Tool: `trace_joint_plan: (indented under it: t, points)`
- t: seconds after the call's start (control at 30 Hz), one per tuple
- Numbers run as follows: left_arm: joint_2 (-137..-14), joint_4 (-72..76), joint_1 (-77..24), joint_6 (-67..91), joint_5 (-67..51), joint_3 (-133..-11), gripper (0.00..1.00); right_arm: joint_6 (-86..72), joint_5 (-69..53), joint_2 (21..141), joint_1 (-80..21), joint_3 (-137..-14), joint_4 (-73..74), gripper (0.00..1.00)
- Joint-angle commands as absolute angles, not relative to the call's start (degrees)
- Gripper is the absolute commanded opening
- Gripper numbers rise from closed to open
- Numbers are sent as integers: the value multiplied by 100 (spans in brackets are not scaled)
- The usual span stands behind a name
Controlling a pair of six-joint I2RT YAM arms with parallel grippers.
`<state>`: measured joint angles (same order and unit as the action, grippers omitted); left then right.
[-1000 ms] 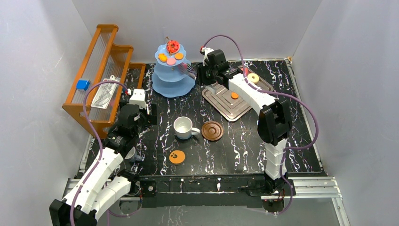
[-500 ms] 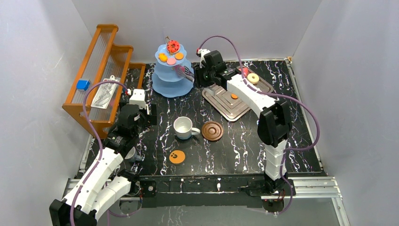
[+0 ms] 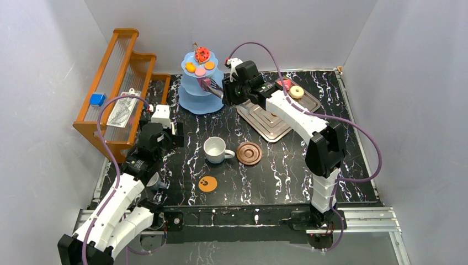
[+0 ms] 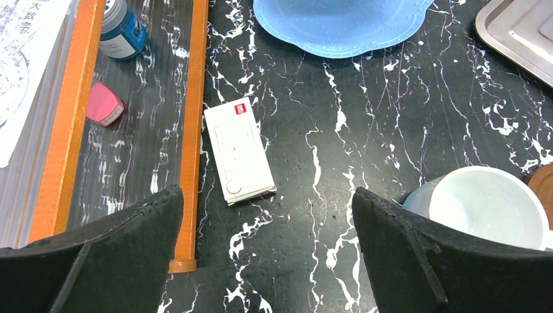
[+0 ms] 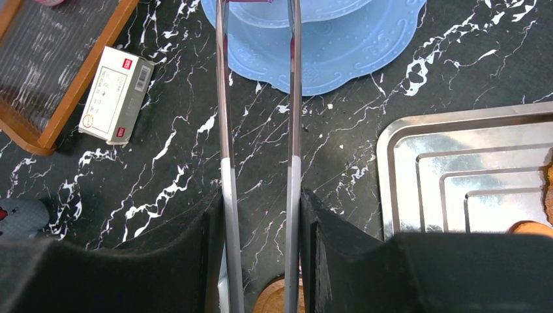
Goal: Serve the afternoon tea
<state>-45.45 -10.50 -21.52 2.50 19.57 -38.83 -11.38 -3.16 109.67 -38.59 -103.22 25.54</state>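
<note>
The light-blue three-tier stand holds red, orange and pink pastries on its top tier. My right gripper is shut on metal tongs, whose tips hold a small pink piece at the stand's middle tier. A white donut lies on the silver tray. The white mug, brown saucer, paw-print coaster and grey cup sit apart. My left gripper is open and empty over the table, left of the mug.
The orange wooden rack stands along the left side with a small white box beside its foot. A blue jar and a pink piece lie in the rack. The tray's corner is right of the tongs.
My right arm has moved left, carrying the tongs and the pink piece from beside the stand to its middle tier. The left arm has not moved.
</note>
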Motion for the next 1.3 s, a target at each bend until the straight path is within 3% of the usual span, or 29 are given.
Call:
trace_joint_plan:
  t: [0.0,0.4,0.8,1.27]
  points:
    - [-4450,-993,-2180,215,2103,-3883,98,-1142,-299,10907,-3963,-10487,1982,45]
    - [-4518,-977,-2180,193,2039,-3911,98,-1306,-282,11558,-4197,-10783,1542,45]
    - [-4445,-993,-2180,199,2021,-3916,98,-1283,482,12193,-4258,-11178,1032,46]
    - [-4412,-993,-2180,195,2013,-3916,98,-1271,782,12264,-4295,-11303,678,46]
